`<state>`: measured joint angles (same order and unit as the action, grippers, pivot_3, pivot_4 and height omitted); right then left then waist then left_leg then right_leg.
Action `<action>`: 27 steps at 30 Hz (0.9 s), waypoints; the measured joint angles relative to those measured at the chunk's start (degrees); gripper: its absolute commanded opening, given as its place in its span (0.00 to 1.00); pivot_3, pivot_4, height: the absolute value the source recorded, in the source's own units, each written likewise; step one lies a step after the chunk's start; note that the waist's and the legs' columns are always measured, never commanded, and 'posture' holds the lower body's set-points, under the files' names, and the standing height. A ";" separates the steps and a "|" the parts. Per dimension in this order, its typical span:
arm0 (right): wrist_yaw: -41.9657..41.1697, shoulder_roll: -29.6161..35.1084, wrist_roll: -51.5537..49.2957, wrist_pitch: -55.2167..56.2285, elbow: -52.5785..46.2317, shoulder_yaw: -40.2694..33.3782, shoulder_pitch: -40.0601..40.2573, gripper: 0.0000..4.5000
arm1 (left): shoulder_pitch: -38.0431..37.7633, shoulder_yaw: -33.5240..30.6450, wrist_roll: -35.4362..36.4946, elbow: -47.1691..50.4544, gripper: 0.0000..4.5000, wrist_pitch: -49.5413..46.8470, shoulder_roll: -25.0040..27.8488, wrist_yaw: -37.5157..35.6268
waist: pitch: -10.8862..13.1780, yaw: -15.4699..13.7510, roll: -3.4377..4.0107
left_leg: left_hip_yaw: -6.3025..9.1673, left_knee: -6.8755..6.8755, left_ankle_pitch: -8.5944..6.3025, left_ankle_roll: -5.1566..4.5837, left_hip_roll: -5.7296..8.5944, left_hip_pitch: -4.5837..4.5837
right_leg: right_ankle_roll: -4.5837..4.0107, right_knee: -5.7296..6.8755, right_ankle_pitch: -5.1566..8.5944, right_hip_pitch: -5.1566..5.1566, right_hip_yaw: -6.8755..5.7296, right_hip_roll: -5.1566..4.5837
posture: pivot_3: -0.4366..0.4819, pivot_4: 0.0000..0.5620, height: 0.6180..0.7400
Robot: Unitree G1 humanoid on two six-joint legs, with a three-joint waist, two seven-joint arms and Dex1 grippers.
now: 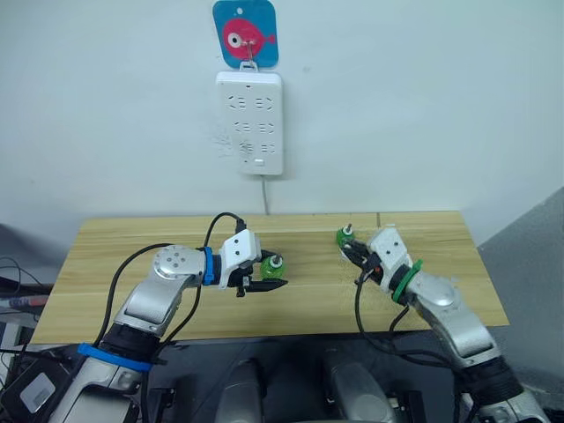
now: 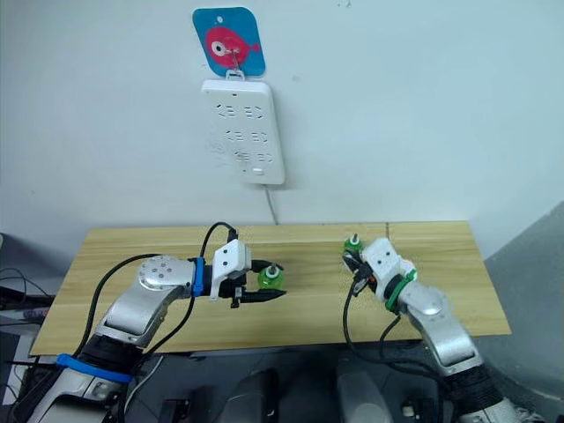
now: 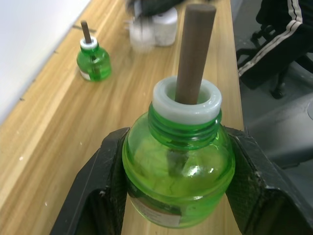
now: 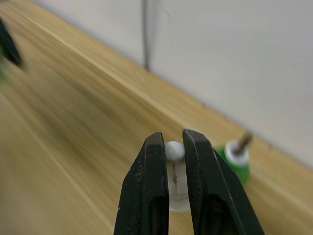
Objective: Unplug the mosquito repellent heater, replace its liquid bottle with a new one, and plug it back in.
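Observation:
My left gripper (image 1: 269,278) is shut on a green liquid bottle (image 3: 177,176) with a white collar and a brown wick, holding it upright just above the wooden table (image 1: 132,256). On the table near the back edge a second green bottle (image 1: 344,235) stands upright. Just beside that bottle is my right gripper (image 4: 174,147), shut on a small white plastic piece, the cap of a liquid bottle. The cap also appears, blurred, in the left wrist view (image 3: 156,29). The two grippers are about two hands' widths apart.
A tall white power strip (image 1: 249,122) hangs on the wall above the table's back edge, under a blue fish-print hanger (image 1: 245,33). Its cable (image 1: 266,196) drops behind the table. A dark chair (image 3: 279,44) stands off the table's front side.

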<state>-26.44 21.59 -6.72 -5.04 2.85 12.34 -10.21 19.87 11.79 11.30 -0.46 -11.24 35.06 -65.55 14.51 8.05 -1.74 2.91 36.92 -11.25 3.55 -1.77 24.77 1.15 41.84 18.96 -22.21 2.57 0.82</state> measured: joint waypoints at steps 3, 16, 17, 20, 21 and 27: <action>1.53 -3.23 1.60 4.63 8.44 -0.06 -1.48 0.03 | -0.96 -0.23 0.05 1.96 0.51 -1.45 0.13 0.48 | 0.00 -0.10 0.00 | 0.02 -0.02 0.00 0.00 -0.01 0.00 | 0.00 0.03 0.00 0.00 -0.02 0.00 | 0.34 0.36 0.86; 1.34 -7.55 2.33 11.02 20.90 -3.54 -5.53 0.51 | -2.28 -0.35 0.37 4.66 0.51 -3.52 0.80 1.16 | -0.01 -2.05 0.02 | 0.02 0.01 0.00 0.00 0.03 0.00 | -0.01 0.06 0.00 0.00 0.00 -0.03 | 0.34 0.34 0.86; 0.87 -7.42 1.35 10.03 18.48 -4.16 -4.56 0.60 | -2.22 -0.35 0.39 4.67 0.51 -3.50 0.75 1.15 | -0.01 -2.10 0.02 | 0.02 0.01 0.00 0.01 0.03 0.00 | -0.01 0.06 0.00 0.00 0.00 -0.03 | 0.34 0.34 0.86; -1.89 -4.72 -1.72 4.57 6.66 -5.01 -1.29 0.85 | -2.13 -0.37 0.72 4.49 0.51 -3.47 0.71 1.04 | -0.02 -2.23 0.03 | 0.01 0.01 0.00 0.01 0.04 0.01 | -0.01 0.07 0.00 -0.01 0.00 -0.04 | 0.31 0.33 0.86; -3.92 -2.56 -3.34 1.04 1.03 -4.85 -0.39 0.93 | -1.92 -0.38 1.13 4.32 0.51 -3.46 0.60 0.86 | -0.02 -2.23 0.05 | 0.01 0.03 0.00 0.01 0.04 0.01 | -0.01 0.08 0.00 -0.01 0.00 -0.04 | 0.30 0.32 0.86; -13.12 7.52 -17.39 -23.55 -25.72 -3.24 -3.90 1.00 | 1.56 -0.18 2.54 2.55 0.51 -2.41 -0.65 -2.33 | -0.07 -1.89 0.03 | 0.11 0.04 0.00 0.01 0.01 0.00 | 0.00 0.09 0.00 0.02 -0.04 0.01 | 0.27 0.30 0.86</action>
<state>-39.56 29.11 -24.11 -28.59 -22.87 9.10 -14.11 21.43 11.60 13.83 2.09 -13.64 34.41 -67.89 14.44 6.16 -1.71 3.02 36.97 -11.24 3.56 -1.76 24.77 1.14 41.94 18.96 -22.19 2.52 0.84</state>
